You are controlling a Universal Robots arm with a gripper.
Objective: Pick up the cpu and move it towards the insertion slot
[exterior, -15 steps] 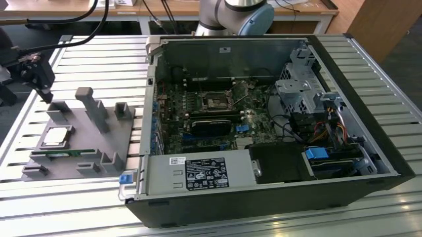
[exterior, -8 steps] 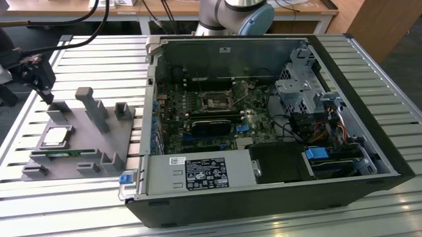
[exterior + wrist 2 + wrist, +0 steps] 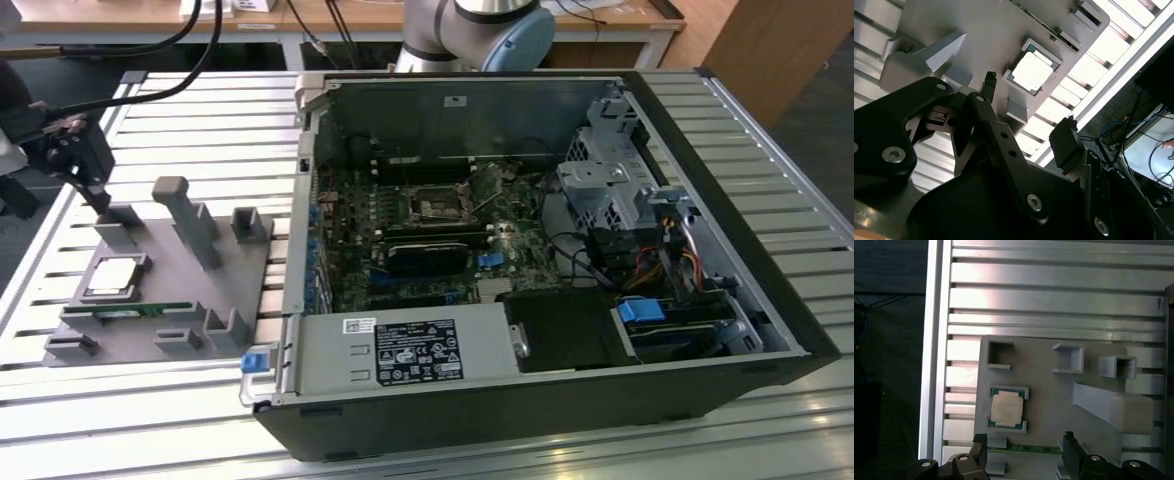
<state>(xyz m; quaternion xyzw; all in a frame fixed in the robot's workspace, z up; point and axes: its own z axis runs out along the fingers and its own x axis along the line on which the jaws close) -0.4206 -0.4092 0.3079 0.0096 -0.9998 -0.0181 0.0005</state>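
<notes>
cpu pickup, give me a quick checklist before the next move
1. cpu lying flat in its holder pocket, top uncovered: ok.
2. gripper open and empty: ok.
3. gripper lined up over the cpu: not ok. In the exterior view it hangs near the holder's edge, apart from the cpu.
4. memory stick out of the way: ok. It lies in its own groove beside the cpu.
5. slot in sight with nothing lying over it: ok.
6. slot frame unlatched to take the cpu: cannot tell.
</notes>
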